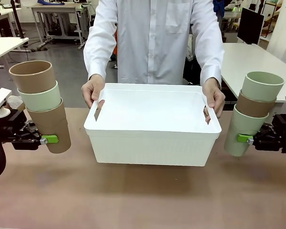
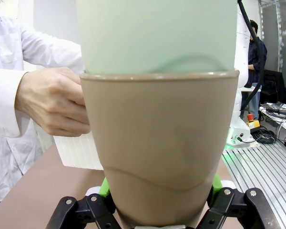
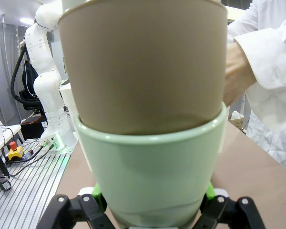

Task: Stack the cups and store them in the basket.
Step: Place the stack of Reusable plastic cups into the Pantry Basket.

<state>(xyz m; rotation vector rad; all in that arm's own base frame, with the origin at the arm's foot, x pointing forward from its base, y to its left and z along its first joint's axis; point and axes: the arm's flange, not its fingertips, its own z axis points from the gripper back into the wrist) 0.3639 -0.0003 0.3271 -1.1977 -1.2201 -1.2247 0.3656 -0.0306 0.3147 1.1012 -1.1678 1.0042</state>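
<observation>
The step in hand is judged to be storing: each stack should be carried over the rim, kept clear of the person's fingers, lowered until its base is supported, and only then released. The left end effector [image 1: 51, 139] is closed on the bottom tan cup of the left stack [image 1: 39, 102], in which a mint cup and a second tan cup are nested. The right end effector [image 1: 247, 138] is closed on the bottom mint cup of the right stack [image 1: 255, 112], which carries a tan cup and a mint cup. Both stacks are held above the bench [image 1: 143, 200], tilted outward, one at each side of the basket [image 1: 152, 129]. The basket is gripped by one hand of the person [image 1: 93, 90] at its left end and the other hand [image 1: 214, 99] at its right end. Nothing is seen inside it, and whether it rests on the bench cannot be told.
</observation>
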